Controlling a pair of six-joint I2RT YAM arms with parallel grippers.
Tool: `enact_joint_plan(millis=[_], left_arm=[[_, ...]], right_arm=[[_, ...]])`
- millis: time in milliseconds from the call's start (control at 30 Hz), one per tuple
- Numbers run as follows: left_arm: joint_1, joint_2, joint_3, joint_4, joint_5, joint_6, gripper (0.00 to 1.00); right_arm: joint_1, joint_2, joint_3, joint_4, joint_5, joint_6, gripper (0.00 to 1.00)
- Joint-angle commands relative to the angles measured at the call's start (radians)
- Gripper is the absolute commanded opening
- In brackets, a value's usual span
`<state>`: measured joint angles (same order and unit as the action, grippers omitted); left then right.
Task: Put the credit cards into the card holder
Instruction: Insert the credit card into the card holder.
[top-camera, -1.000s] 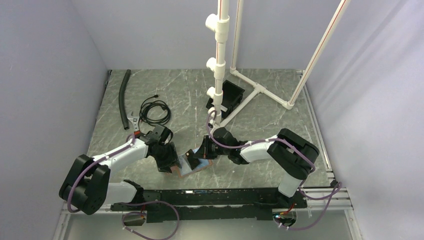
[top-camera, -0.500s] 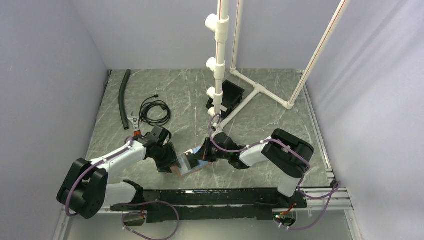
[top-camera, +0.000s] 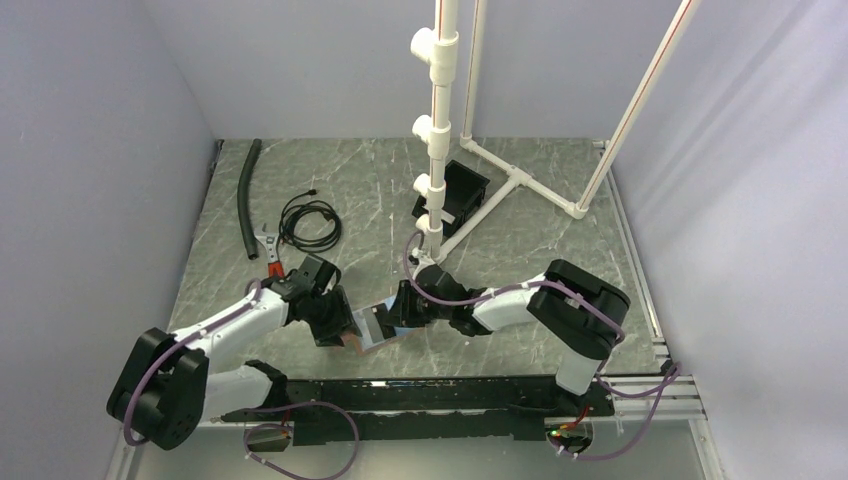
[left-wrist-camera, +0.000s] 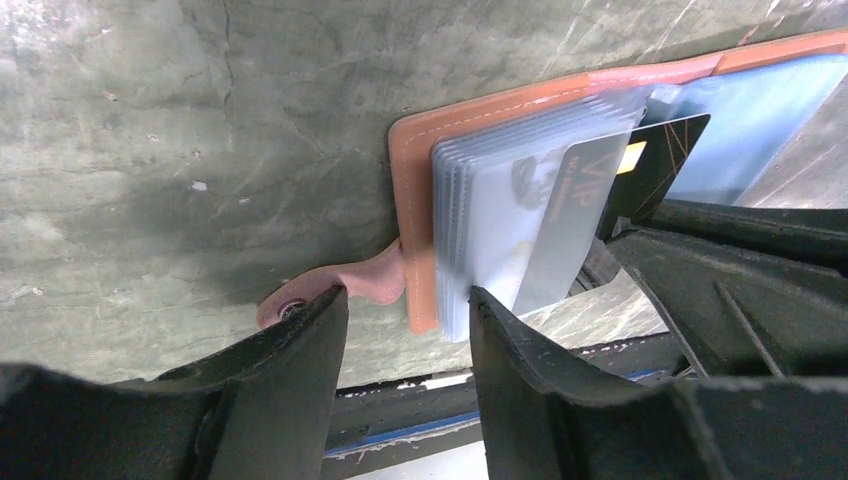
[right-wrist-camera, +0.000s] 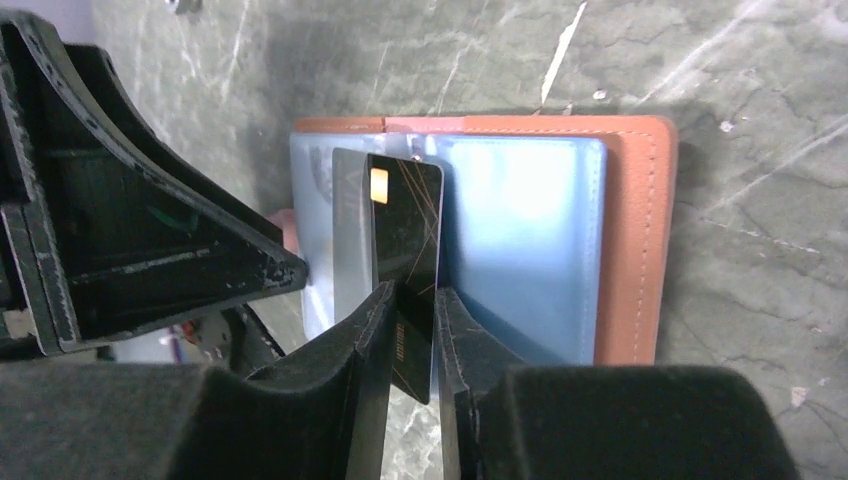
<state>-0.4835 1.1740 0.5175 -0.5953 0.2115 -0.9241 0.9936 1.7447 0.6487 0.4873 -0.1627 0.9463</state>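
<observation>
One card is all I can count for certain, and one wallet (right-wrist-camera: 637, 230). The wallet, tan leather, lies spread open on the table (top-camera: 520, 240) near the front edge, between the two arms.

The black card (right-wrist-camera: 405, 215) has a gold chip near one corner. It is at the right gripper's slightly open fingers, with its far end over the middle of the wallet. The grey part (left-wrist-camera: 575, 200), lettered VIP, is the same card seen through a frosted sleeve (left-wrist-camera: 480, 200). Whether it sits inside a sleeve I cannot tell.

The sleeves are stacked too close to count. The pale blue on the other panel may be a sleeve or a card; I can't say which.

One snap tab (left-wrist-camera: 350, 283) sticks out from the wallet's outer edge. The left gripper (left-wrist-camera: 408, 300) has its jaws spread. One finger is at the tab and the other is over the edge of the sleeve stack, and I can't see whether either presses down. From above, both grippers cover most of the wallet and only a strip between them shows.

Further back there is one black hose (top-camera: 245, 195) and one coil of cable (top-camera: 308, 222). One black box (top-camera: 458, 190) sits partly behind a white pipe frame (top-camera: 440, 100). A small tool (top-camera: 270, 255) with red handles is too small to name.
</observation>
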Motion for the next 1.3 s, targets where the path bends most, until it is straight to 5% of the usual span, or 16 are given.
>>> enact_joint_plan(millis=[0, 133, 300, 500, 700, 933, 1133, 1267], left_arm=[[-0.007, -0.026, -0.039, -0.014, -0.088, -0.013, 0.54], [-0.007, -0.076, -0.036, -0.042, -0.109, -0.026, 0.50], [-0.007, -0.130, -0.038, -0.068, -0.142, -0.039, 0.32], [-0.006, -0.030, -0.047, 0.004, -0.113, -0.030, 0.23], [-0.006, 0.031, -0.039, 0.061, -0.101, -0.029, 0.21], [-0.006, -0.013, -0.042, 0.042, -0.086, -0.038, 0.21], [-0.006, -0.053, -0.055, 0.048, -0.052, -0.063, 0.20], [-0.006, -0.081, -0.052, 0.015, -0.081, -0.064, 0.21]], right_arm=[[0.023, -0.040, 0.032, -0.228, 0.041, -0.159, 0.25], [0.022, -0.042, 0.067, -0.246, 0.013, -0.198, 0.28], [0.021, -0.028, 0.074, -0.199, -0.033, -0.193, 0.29], [0.022, 0.016, 0.117, -0.168, -0.088, -0.240, 0.23], [0.040, 0.043, 0.165, -0.113, -0.161, -0.256, 0.19], [0.058, 0.058, 0.127, 0.100, -0.242, -0.033, 0.24], [0.071, 0.054, 0.149, 0.037, -0.137, 0.027, 0.28], [0.072, -0.027, 0.135, -0.119, -0.055, -0.048, 0.43]])
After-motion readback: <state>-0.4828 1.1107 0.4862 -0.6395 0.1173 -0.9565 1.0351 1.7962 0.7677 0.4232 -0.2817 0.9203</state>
